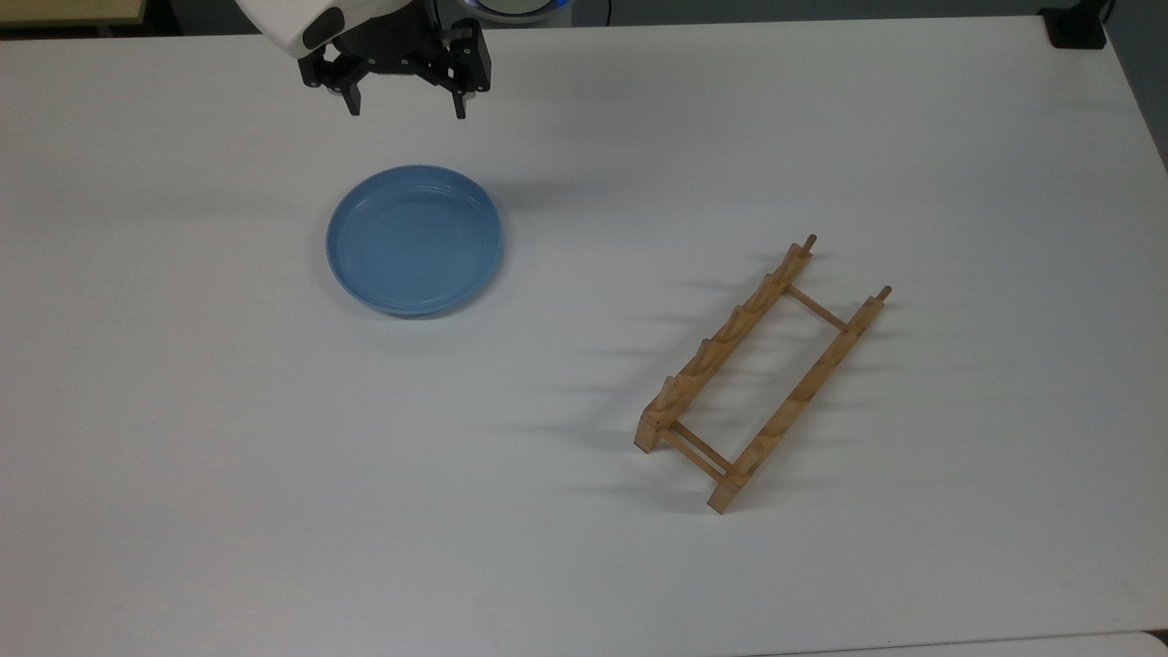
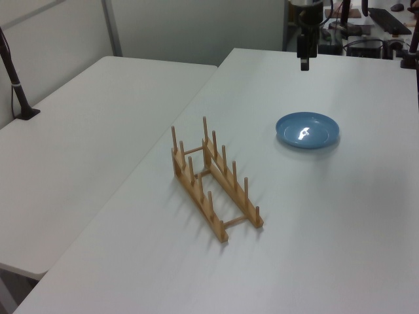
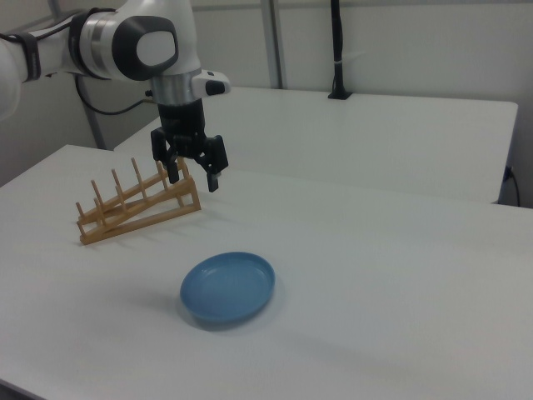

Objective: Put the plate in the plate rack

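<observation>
The light-blue plate (image 1: 415,239) lies flat, rim up, on the white table (image 1: 584,547); it also shows as the plate (image 2: 307,129) and the plate (image 3: 228,288). The wooden plate rack (image 1: 762,373) stands empty to the top view's right of it, also seen as the plate rack (image 2: 213,180) and the plate rack (image 3: 137,205). My gripper (image 1: 406,108) hangs in the air above the table, just beyond the plate's far rim at the top of the top view. The gripper (image 3: 194,177) is open, its two fingers spread wide with nothing between them. The gripper (image 2: 304,63) points straight down.
A second white table (image 2: 91,118) adjoins at the left view's left, with a black post (image 2: 16,85) clamped on it. A black clamp base (image 1: 1077,27) sits at the table's far right corner in the top view. Desk clutter (image 2: 380,26) lies behind the arm.
</observation>
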Robot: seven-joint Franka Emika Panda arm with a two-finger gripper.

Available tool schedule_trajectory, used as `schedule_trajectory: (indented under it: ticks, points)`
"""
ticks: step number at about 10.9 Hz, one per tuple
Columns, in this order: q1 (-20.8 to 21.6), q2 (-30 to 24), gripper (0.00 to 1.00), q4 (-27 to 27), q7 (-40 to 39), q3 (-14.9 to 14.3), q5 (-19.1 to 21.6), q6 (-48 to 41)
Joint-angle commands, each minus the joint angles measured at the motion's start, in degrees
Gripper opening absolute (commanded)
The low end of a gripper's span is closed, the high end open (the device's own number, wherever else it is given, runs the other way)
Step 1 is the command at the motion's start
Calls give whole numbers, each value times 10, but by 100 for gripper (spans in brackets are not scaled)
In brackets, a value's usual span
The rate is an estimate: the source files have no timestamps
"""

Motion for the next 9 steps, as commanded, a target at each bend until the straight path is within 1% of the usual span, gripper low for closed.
schedule_trajectory:
  ticks: [1,6,9]
  points:
    - [2,-3,100,-22,5,1,-7,13]
    - [2,-2,100,-22,5,1,-7,13]
    - [1,7,100,-22,3,1,-5,17]
